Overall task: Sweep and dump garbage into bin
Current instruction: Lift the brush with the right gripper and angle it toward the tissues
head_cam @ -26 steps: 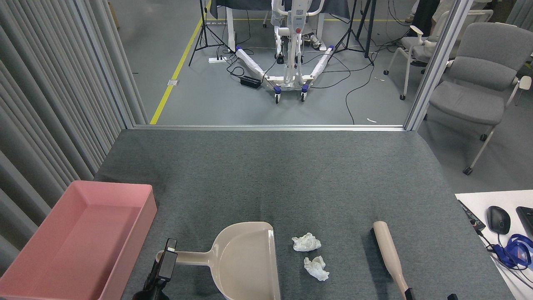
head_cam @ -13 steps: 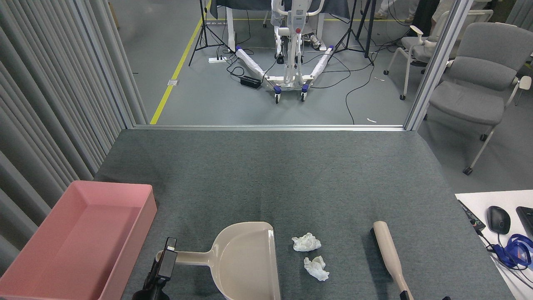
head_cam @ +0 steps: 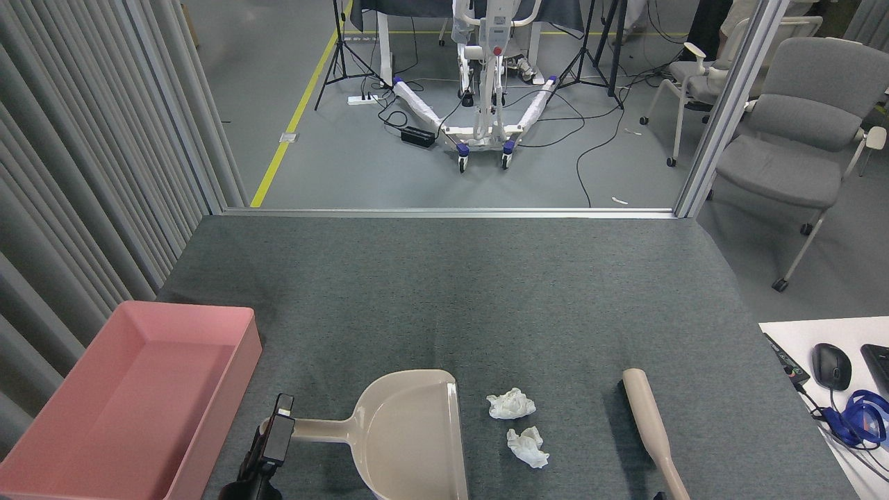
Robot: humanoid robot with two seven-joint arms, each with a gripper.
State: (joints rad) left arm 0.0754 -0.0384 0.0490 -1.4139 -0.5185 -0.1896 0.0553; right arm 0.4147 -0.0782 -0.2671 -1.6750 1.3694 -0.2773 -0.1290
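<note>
Right pincer [head_cam: 658, 496] slipped nearly out of view, two crumpled white wads [head_cam: 511, 403], apparently tissue

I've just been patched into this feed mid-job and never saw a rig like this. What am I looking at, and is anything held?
One picture, taken from the robot's head, looking down at a grey carpeted table. The black part at bottom left is its left gripper, at the handle end of the beige plastic dustpan; whether the jaws grip it, I cannot tell. Two crumpled white tissue wads lie right of the pan. Further right lies a beige brush. The pink plastic tub on the left is empty. The right gripper barely shows.
</note>
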